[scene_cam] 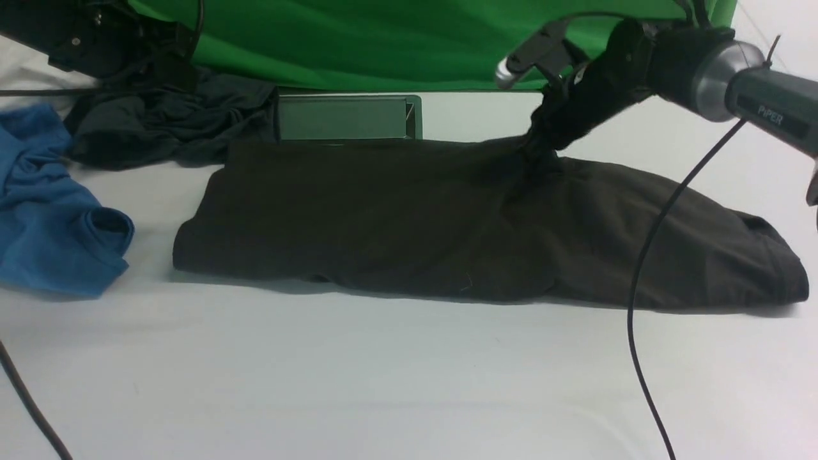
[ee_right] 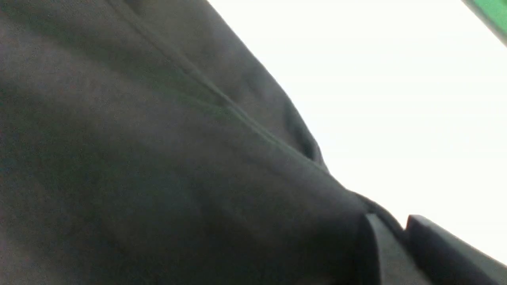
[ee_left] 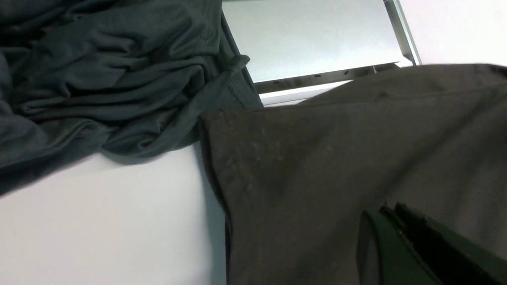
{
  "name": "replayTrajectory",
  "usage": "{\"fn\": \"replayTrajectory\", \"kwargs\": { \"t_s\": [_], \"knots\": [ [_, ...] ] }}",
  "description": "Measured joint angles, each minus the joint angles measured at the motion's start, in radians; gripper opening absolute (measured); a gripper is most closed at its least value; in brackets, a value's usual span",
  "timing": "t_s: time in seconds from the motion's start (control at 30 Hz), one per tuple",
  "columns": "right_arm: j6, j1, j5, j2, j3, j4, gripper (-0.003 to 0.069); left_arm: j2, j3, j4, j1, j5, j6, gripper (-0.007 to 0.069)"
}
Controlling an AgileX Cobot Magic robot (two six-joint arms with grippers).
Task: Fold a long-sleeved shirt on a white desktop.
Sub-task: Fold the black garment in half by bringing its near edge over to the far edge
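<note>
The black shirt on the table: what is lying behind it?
A grey metal-framed hatch sits just behind the black shirt, beside a crumpled dark grey garment. The shirt's far edge hides part of the hatch's near rim.

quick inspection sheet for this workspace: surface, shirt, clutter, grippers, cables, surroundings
surface: white desktop, matte; grey hatch at the back
job's things: long-sleeved shirt lies partly folded, back edge raised in a peak
clutter: blue shirt and dark grey-teal garment bunched on the left
grippers: right gripper shut on the shirt's raised fold; left gripper shut over the shirt, nothing seen in it
cables: black cable hangs across the shirt; second cable front left
surroundings: green backdrop behind
</note>
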Motion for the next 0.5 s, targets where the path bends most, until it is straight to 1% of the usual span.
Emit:
{"fn": "replayTrajectory", "kwargs": {
  "t_s": [0.07, 0.1, 0.13, 0.17, 0.2, 0.3, 0.33, 0.37, 0.4, 0.43, 0.5],
  "knots": [
    [0.001, 0.000, -0.016, -0.007, 0.000, -0.002, 0.0141, 0.000, 0.000, 0.000, 0.000, 0.000, 0.000, 0.0022],
    [0.004, 0.004, -0.035, -0.022, 0.000, -0.004, 0.0225, 0.000, 0.000, 0.000, 0.000, 0.000, 0.000, 0.0024],
    [0.004, 0.004, -0.037, -0.022, 0.000, -0.004, 0.0238, 0.000, 0.000, 0.000, 0.000, 0.000, 0.000, 0.0024],
    [0.006, 0.005, -0.044, -0.045, 0.000, -0.005, 0.0363, 0.000, 0.000, 0.001, 0.000, 0.006, -0.001, 0.0031],
    [0.008, 0.005, -0.043, -0.063, 0.000, -0.005, 0.0432, 0.000, 0.000, 0.001, 0.000, 0.014, -0.009, 0.0036],
    [0.024, 0.004, -0.015, -0.118, 0.000, -0.007, 0.0556, 0.000, 0.000, 0.015, 0.000, 0.040, -0.023, 0.0064],
    [0.028, 0.004, 0.008, -0.144, 0.000, -0.007, 0.0582, 0.000, 0.000, 0.024, 0.000, 0.054, -0.031, 0.0078],
    [0.031, 0.004, 0.038, -0.173, 0.000, -0.011, 0.0594, 0.000, 0.000, 0.039, 0.000, 0.070, -0.047, 0.0101],
    [0.032, 0.003, 0.057, -0.185, 0.000, -0.014, 0.0596, 0.000, 0.000, 0.042, 0.000, 0.076, -0.050, 0.0105],
    [0.032, 0.003, 0.108, -0.229, 0.000, -0.031, 0.0588, 0.000, 0.000, 0.072, 0.000, 0.104, -0.078, 0.0143],
    [0.044, -0.001, 0.161, -0.292, 0.000, -0.063, 0.0566, 0.000, 0.000, 0.110, 0.000, 0.137, -0.113, 0.0195]
  ]
}}
